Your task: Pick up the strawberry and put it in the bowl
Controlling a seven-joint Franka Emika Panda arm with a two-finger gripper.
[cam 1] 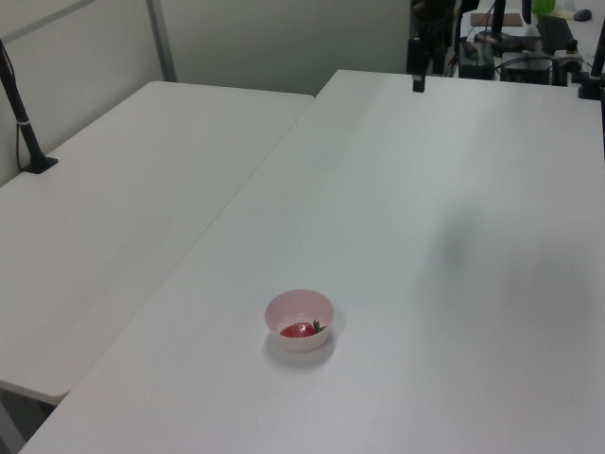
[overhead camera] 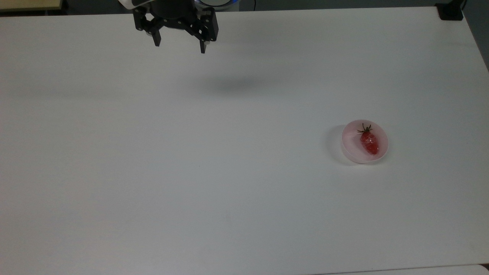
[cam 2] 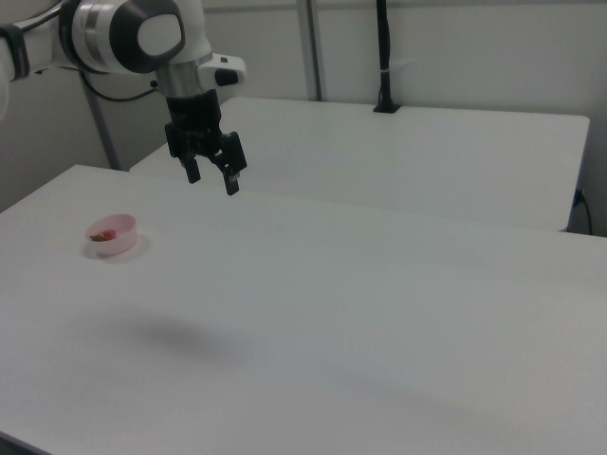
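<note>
White and plain, the worktop [overhead camera: 191, 152] carries the pale pink bowl [overhead camera: 365, 141] toward the top view's right, and the strawberry [overhead camera: 369, 142] lies inside it, red body along the bowl's floor with its dark green cap pointing toward the top view's upper edge. In the left view the bowl [cam 1: 300, 320] sits near the front of the worktop [cam 1: 454, 236], and the strawberry [cam 1: 302, 329] shows as a red patch low against the near wall, partly veiled by the translucent plastic. In the right view the bowl [cam 2: 112, 234] stands far off at the right view's left, and the strawberry [cam 2: 105, 234] inside it is little more than a reddish smear. Well apart from the bowl, the gripper [overhead camera: 179, 44] hangs above the far edge of the worktop at the top view's upper left; its black fingers [overhead camera: 156, 39] are spread wide with nothing between them and nothing touching them. The right view shows the gripper [cam 2: 212, 176] raised clear of the worktop [cam 2: 332, 313], fingers [cam 2: 230, 180] apart and pointing down, under the white arm [cam 2: 133, 36]. In the top view the arm above the gripper is cut off by the frame. In the left view the gripper [cam 1: 417, 66] is a dark shape at the top edge, mostly cut off and lost against background clutter. A second white table [cam 2: 408, 152] stands beyond.
</note>
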